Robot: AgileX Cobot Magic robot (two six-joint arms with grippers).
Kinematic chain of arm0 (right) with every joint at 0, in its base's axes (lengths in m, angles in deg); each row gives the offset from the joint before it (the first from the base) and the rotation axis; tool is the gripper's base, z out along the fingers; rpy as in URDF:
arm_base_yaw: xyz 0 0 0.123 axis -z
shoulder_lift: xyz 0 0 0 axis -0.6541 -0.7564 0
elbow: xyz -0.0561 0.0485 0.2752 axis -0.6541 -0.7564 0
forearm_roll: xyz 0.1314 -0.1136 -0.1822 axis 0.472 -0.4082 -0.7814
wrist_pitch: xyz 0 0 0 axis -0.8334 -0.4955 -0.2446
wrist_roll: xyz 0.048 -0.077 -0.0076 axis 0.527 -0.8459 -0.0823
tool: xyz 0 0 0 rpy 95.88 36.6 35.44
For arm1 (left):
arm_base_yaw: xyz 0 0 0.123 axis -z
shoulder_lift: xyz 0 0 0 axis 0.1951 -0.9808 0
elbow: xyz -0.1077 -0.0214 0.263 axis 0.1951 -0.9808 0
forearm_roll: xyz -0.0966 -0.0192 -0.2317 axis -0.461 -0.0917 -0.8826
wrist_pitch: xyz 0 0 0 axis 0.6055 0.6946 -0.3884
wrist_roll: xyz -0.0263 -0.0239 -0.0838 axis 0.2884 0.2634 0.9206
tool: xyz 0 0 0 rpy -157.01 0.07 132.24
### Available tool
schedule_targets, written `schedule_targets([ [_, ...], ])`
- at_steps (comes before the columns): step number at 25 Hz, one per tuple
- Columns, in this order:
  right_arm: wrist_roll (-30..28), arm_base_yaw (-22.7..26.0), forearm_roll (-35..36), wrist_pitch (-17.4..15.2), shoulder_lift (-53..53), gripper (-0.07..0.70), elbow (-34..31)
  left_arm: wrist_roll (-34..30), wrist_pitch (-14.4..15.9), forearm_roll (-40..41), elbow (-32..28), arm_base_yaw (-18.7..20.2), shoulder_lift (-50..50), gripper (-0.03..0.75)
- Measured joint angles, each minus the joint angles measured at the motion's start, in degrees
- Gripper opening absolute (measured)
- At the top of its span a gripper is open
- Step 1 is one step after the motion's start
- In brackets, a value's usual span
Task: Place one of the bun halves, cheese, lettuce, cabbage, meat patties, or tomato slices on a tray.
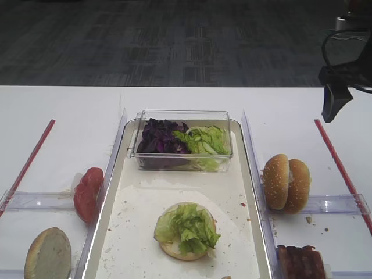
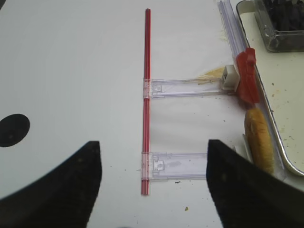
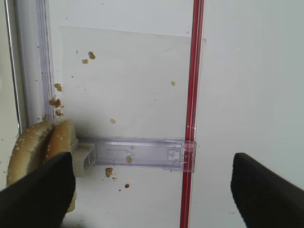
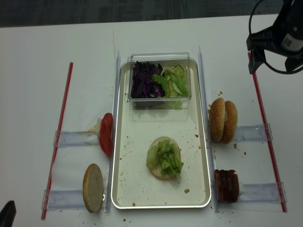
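Hovering at two o'clock of the tray point(image 4: 118, 142), the right gripper point(image 3: 152, 190) gapes wide, empty; left gripper point(image 2: 154, 183) part open, empty, mostly cropped.

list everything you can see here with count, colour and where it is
tray: 1, cream with silvery rim, centre
bun half with lettuce: 1, pale under green, on tray
clear tub: 1, purple cabbage left, green lettuce right, tray's far end
tomato slices: red, left of tray, count unclear
bun half: 1, pale, near left
sesame buns: 2, golden, on edge, right of tray
meat patties: dark brown, near right, count unclear
red strips: 2, outer sides
right gripper: black, open
left gripper: black, part open
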Motion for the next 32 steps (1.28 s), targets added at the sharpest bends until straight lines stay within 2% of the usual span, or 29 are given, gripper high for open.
schedule_targets([
  [8, 0.27, 0.0, 0.0, -2.52, 0.14, 0.69, 0.0, 0.0, 0.0, 0.0, 0.0, 0.0, 0.0, 0.47],
  [12, 1.15, 0.0, 0.11, -2.0, 3.5, 0.69, -3.19, 0.0, 0.0, 0.0, 0.0, 0.0, 0.0, 0.47],
  [16, 1.33, 0.0, 0.53, 0.28, 9.94, 0.69, -13.73, 0.0, 0.0, 0.0, 0.0, 0.0, 0.0, 0.47],
  [20, 1.96, 0.0, 0.88, 4.11, 18.95, 0.69, -27.98, 0.0, 0.0, 0.0, 0.0, 0.0, 0.0, 0.47],
  [23, 1.96, 0.0, 0.94, 4.65, 27.43, 0.69, -37.06, 0.0, 0.0, 0.0, 0.0, 0.0, 0.0, 0.47],
  [28, 1.37, 0.0, 0.27, 4.65, 43.29, 0.69, -46.59, 0.0, 0.0, 0.0, 0.0, 0.0, 0.0, 0.47],
  [32, 1.37, 0.0, -0.99, 4.13, 56.03, 0.69, -48.76, 0.0, 0.0, 0.0, 0.0, 0.0, 0.0, 0.47],
])
